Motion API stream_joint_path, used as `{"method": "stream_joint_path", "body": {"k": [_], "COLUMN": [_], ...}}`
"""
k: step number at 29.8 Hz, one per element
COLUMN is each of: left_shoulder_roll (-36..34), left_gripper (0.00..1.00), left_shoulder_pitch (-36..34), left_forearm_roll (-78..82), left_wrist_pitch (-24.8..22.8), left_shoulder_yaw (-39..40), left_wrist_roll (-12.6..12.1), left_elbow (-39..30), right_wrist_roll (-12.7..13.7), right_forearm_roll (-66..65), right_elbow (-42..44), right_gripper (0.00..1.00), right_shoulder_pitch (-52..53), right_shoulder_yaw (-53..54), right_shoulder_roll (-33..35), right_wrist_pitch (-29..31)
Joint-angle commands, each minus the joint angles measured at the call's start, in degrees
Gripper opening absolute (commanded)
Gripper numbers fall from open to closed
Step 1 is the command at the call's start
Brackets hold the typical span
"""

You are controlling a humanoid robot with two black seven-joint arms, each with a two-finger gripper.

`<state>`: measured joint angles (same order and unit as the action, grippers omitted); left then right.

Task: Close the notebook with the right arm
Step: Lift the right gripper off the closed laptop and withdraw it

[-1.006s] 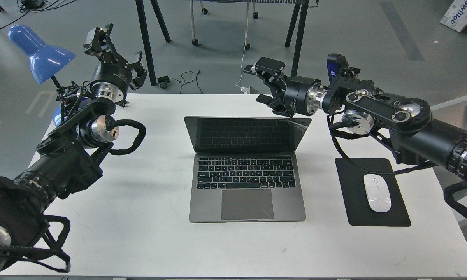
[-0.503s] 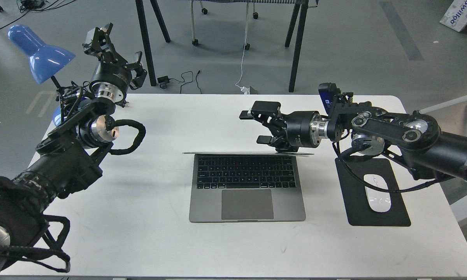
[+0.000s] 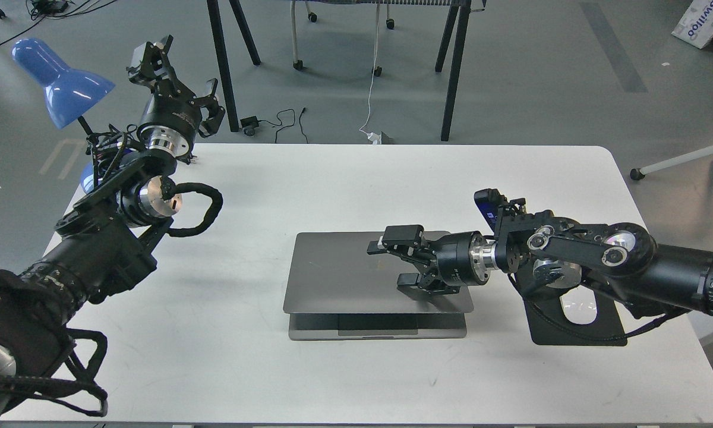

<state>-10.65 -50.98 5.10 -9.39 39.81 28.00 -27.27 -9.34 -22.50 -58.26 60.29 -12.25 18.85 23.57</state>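
Observation:
The space-grey notebook (image 3: 333, 273) lies in the middle of the white table (image 3: 309, 184). Its lid is tilted far down over the keyboard, and only a narrow front strip of the base (image 3: 439, 327) with the trackpad edge shows. My right arm (image 3: 570, 255), with the small blue part at its wrist, reaches in from the right. My right gripper (image 3: 392, 261) rests over the right part of the lid with its fingers apart and nothing between them. My left gripper (image 3: 184, 80) is raised at the far left, well away from the notebook, with its fingers spread.
A black mouse pad (image 3: 576, 333) with a white mouse (image 3: 577, 310), partly hidden by my right arm, lies right of the notebook. A blue desk lamp (image 3: 59, 77) stands at the table's far left corner. Stand legs and cables are on the floor behind.
My right arm has swung toward me and down, pushing the lid from upright to nearly flat over the keyboard. The left arm has not moved.

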Motion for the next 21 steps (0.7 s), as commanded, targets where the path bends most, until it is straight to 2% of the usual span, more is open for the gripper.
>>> {"method": "stream_joint_path", "body": {"k": [1, 8, 21], "left_shoulder_roll": [-0.1, -0.1, -0.1], "left_gripper": [1.00, 1.00, 1.00], "left_shoulder_pitch": [0.0, 0.0, 0.0], "left_forearm_roll": [0.0, 0.0, 0.0], "left_wrist_pitch": [0.0, 0.0, 0.0], "left_shoulder_yaw": [0.0, 0.0, 0.0], "left_wrist_roll": [0.0, 0.0, 0.0], "left_elbow": [0.0, 0.0, 0.0], "right_wrist_roll": [0.0, 0.0, 0.0], "right_forearm_roll": [-0.1, -0.1, 0.2], "right_elbow": [0.5, 4.7, 6.4], "right_gripper": [1.00, 1.00, 1.00], "right_shoulder_pitch": [-1.7, -3.7, -5.1], "right_shoulder_yaw": [-0.4, -0.4, 0.3], "right_shoulder_roll": [0.0, -1.2, -2.4], "right_wrist_pitch": [-0.5, -0.8, -0.9]}}
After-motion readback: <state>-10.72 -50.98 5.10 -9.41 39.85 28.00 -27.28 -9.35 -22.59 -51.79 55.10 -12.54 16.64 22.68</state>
